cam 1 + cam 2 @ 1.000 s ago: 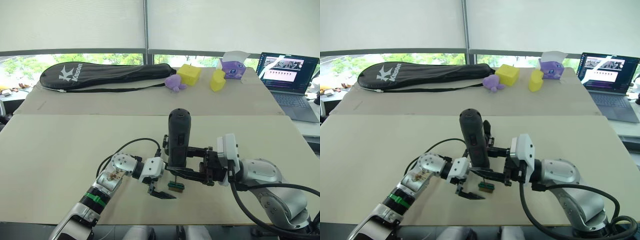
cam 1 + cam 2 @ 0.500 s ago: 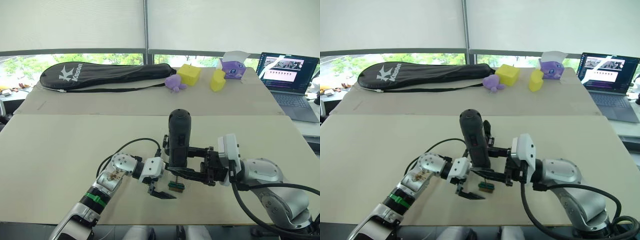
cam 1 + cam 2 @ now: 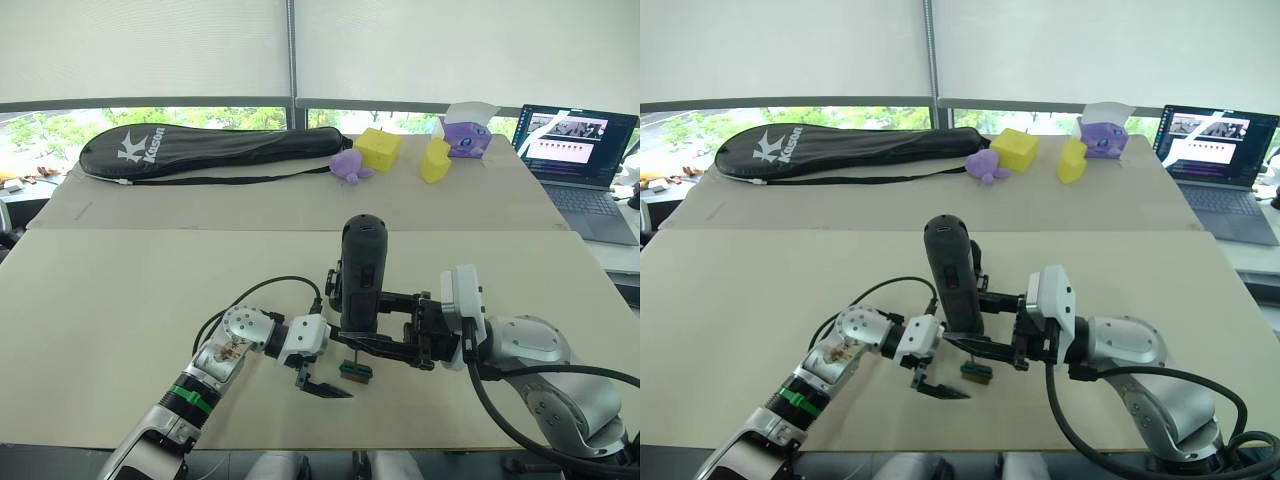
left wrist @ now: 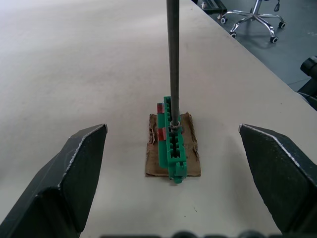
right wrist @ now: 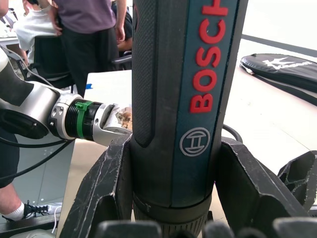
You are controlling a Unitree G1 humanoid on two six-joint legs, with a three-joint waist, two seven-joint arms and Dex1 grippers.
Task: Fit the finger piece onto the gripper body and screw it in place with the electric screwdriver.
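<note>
The electric screwdriver (image 3: 361,275), a thick black tool with red lettering (image 5: 198,74), stands upright over the front middle of the table. My right gripper (image 3: 378,322) is shut on its lower barrel, one finger (image 5: 106,193) on each side. Its thin metal bit (image 4: 172,59) reaches down to a small green block (image 4: 173,144) lying on a brown card (image 3: 353,372). My left gripper (image 3: 318,383) is open just left of the block and low over the table, with the block and bit between its fingers (image 4: 74,168) but untouched. The finger piece and the gripper body are not to be seen as separate parts.
A black racket bag (image 3: 200,150), two yellow blocks (image 3: 381,148), purple plush toys (image 3: 349,165) and a laptop (image 3: 575,150) sit along the far side. The table's front edge (image 3: 400,448) lies in front of the block. A person (image 5: 89,29) stands off to the left of the table.
My right gripper and the screwdriver have shifted slightly to the right. The left arm has stayed put, but the green block has shifted slightly to the right with the bit.
</note>
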